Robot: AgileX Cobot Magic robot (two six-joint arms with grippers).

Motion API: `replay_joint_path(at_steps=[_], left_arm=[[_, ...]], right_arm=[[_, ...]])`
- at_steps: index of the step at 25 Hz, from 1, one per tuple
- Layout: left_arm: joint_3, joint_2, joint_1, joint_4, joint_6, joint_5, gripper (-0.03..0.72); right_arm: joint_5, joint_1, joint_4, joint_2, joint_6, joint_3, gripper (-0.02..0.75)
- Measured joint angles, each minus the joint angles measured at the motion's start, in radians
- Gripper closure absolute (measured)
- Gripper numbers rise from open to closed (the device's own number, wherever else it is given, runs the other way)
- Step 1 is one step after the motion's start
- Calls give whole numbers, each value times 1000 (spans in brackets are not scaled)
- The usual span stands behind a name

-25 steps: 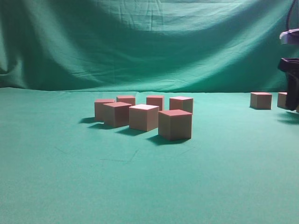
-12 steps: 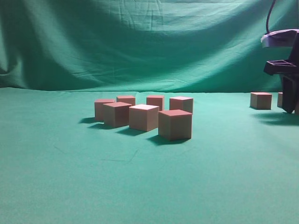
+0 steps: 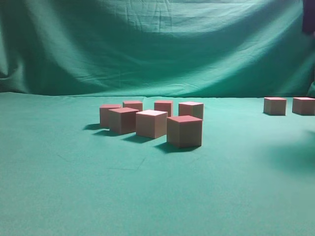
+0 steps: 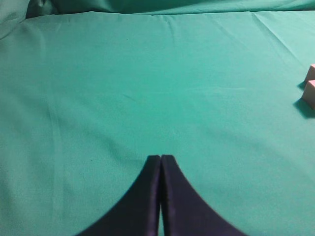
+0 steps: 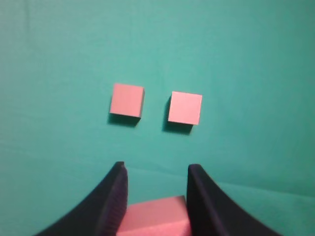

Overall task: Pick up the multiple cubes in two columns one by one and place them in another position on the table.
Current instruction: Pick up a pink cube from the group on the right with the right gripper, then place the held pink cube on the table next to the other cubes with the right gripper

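Observation:
Several reddish-pink cubes (image 3: 184,131) stand in two columns mid-table on the teal table (image 3: 74,187). Two more cubes (image 3: 274,105) (image 3: 303,105) sit apart at the far right. From above, the right wrist view shows that pair (image 5: 127,100) (image 5: 185,108) side by side. My right gripper (image 5: 155,169) hangs high over them, shut on another cube (image 5: 155,216) wedged between its fingers. In the exterior view only a dark bit of that arm (image 3: 309,17) shows at the top right corner. My left gripper (image 4: 160,157) is shut, empty, over bare cloth.
A wrinkled green curtain (image 3: 157,49) closes off the back. In the left wrist view, two cube corners (image 4: 310,93) poke in at the right edge. Bare cloth spreads in front of and left of the cube cluster.
The right gripper stood low by the far-right cubes, then rose up and out of the exterior view. The far-right cube it partly hid now shows in full.

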Motion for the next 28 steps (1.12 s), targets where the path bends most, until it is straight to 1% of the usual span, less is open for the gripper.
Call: replay_joint_path(at_steps=[7, 10, 13, 16, 20, 23, 25, 28], left_arm=[[0, 0, 0, 0, 0, 0, 688], [0, 0, 0, 0, 0, 0, 688], [0, 0, 0, 0, 0, 0, 688], [0, 0, 0, 0, 0, 0, 688], [0, 0, 0, 0, 0, 0, 688], [0, 0, 0, 0, 0, 0, 688], [0, 0, 0, 0, 0, 0, 688], [0, 0, 0, 0, 0, 0, 688]], right_arm=[[224, 0, 0, -194, 33, -11, 466], [256, 0, 2, -253, 85, -11, 466], [256, 0, 22, -324, 120, 30, 466], [259, 0, 67, -417, 134, 134, 466], [260, 19, 127, -552, 134, 335, 466], [236, 73, 156, -641, 134, 484, 466], [198, 124, 182, -683, 134, 568, 466], [147, 203, 232, -701, 134, 645, 466]])
